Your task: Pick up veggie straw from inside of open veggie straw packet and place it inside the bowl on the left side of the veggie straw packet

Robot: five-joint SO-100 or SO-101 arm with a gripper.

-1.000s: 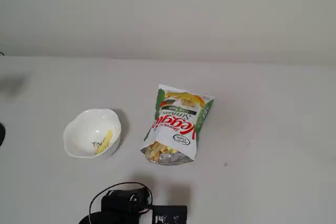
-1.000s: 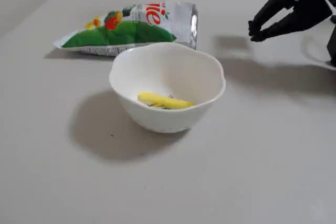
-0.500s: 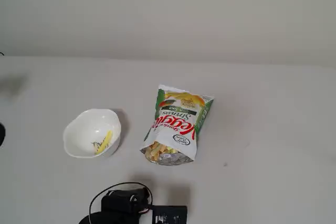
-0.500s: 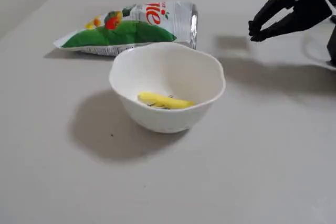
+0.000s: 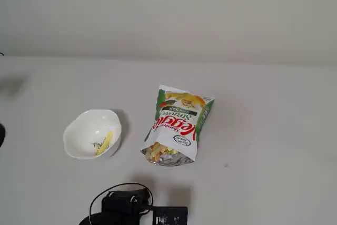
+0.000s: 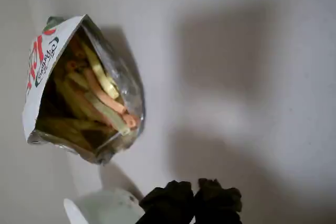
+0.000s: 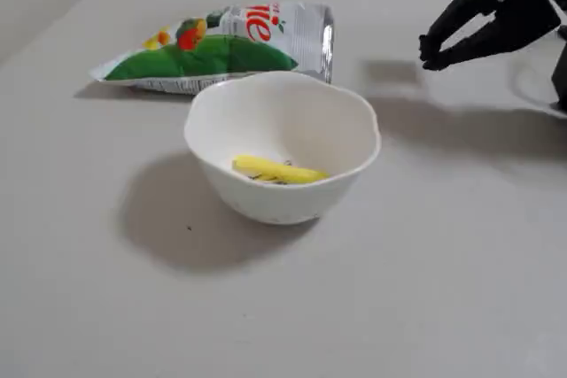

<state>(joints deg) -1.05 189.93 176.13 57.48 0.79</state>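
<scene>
bowl [image 5: 92,133]: I see it left of the veggie straw packet [image 5: 178,124] in a fixed view
veggie straw [image 7: 279,170]: in bowl

I count one veggie straw packet [image 5: 178,125] lying on the bench [image 5: 263,130], and one white bowl [image 5: 79,133] beside it. Inside the bowl I see one yellow veggie straw [image 7: 279,170]. Through the packet's torn mouth in the wrist view I can make out a cluster of straws [image 6: 102,95], at least five or six, in yellow, orange and greenish tones; deeper ones are too dark for me to count. One arm is in view, with one gripper [image 7: 431,50] of two black fingers [image 6: 168,200].
</scene>
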